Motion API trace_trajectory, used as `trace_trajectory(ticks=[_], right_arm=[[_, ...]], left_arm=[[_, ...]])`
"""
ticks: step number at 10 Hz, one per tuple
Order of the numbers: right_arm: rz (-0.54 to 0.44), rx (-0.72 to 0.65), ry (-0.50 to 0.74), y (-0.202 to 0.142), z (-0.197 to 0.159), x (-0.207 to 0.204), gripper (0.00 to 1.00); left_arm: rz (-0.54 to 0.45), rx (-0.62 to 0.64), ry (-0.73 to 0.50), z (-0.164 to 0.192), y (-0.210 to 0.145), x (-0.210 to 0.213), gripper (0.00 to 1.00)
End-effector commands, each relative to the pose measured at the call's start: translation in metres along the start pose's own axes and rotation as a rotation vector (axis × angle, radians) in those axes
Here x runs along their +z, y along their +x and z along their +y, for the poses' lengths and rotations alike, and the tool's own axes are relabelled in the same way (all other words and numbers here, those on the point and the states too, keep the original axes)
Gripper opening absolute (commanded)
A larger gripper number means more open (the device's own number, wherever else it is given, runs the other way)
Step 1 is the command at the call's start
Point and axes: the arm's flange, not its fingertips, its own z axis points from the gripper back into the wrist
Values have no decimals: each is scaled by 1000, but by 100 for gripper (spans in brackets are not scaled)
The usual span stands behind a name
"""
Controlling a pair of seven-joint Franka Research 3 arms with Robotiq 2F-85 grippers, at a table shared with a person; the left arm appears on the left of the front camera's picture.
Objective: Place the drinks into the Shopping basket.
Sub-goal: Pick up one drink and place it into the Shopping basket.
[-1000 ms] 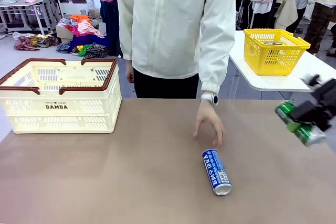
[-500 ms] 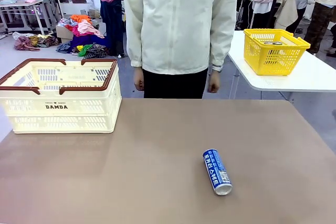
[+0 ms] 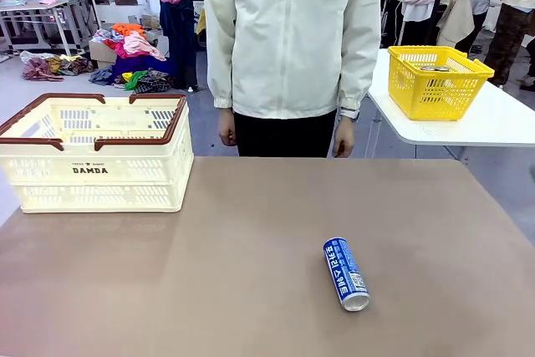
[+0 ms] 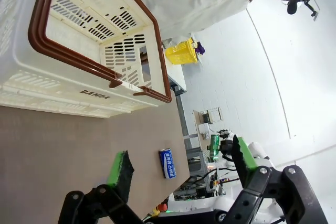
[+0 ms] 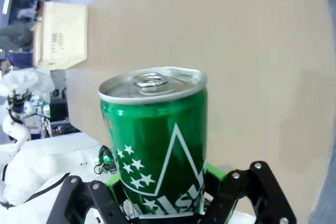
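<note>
The right hand (image 5: 163,192) is clamped low around a green can (image 5: 152,140). The can's silver top points away from the wrist and stays clear of the fingers, a hold that looks suited to lowering it into a container base first. The left hand (image 4: 182,163) is spread wide and grips nothing, and it faces along the bench (image 3: 209,290) toward the work ahead.

A blue can (image 3: 345,273) lies on its side right of the bench's middle, toward the near edge, with its silver end facing the robot. Lying flat like this it could roll, so a grip across its body seems the safer approach.

The basket (image 3: 100,181) stands at the bench's far left corner, well apart from the blue can. Its brown handles are folded onto the rim, which leaves the top open for a drop from above.

A person (image 3: 292,39) stands at the far edge with both arms hanging clear of the bench, apparently leaving room for the robot. Beyond the far right corner, a yellow basket (image 3: 435,89) sits on a separate white table (image 3: 468,127).
</note>
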Motion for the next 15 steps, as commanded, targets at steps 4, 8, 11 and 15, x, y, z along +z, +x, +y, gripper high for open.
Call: trace_trajectory(ticks=[4,8,11,15], right_arm=[[6,0,-124,57,233,-198,0],[78,67,-334,9,342,-406,0],[267,131,-460,-38,339,-495,0],[125,95,-349,-38,318,-450,0]], left_arm=[[3,-12,-11,-1,0,2,100],[3,-12,-11,-1,0,2,100],[3,-12,-11,-1,0,2,100],[3,-12,-11,-1,0,2,100]])
